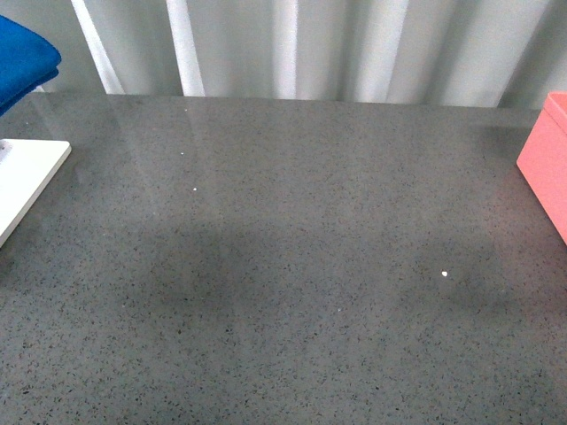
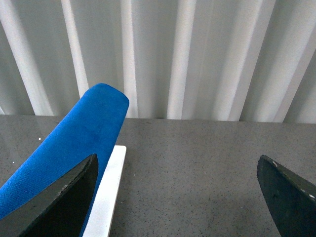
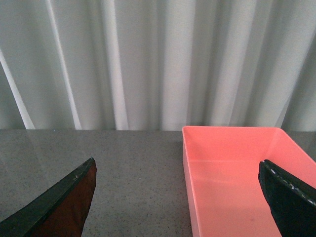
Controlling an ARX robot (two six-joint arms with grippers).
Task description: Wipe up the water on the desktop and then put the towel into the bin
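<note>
The dark grey speckled desktop (image 1: 283, 266) fills the front view; I cannot make out water on it. The blue towel (image 1: 22, 62) hangs at the far left edge, above a flat white board (image 1: 27, 177). The pink bin (image 1: 549, 164) stands at the right edge. Neither gripper shows in the front view. In the left wrist view my left gripper (image 2: 180, 197) is open and empty, with the towel (image 2: 74, 143) by its one finger. In the right wrist view my right gripper (image 3: 180, 197) is open and empty, facing the empty bin (image 3: 237, 182).
The white board (image 2: 111, 192) lies on the desktop under the towel. A pale pleated curtain (image 1: 310, 44) closes off the far edge of the desktop. A few small white specks (image 1: 445, 274) lie on the stone.
</note>
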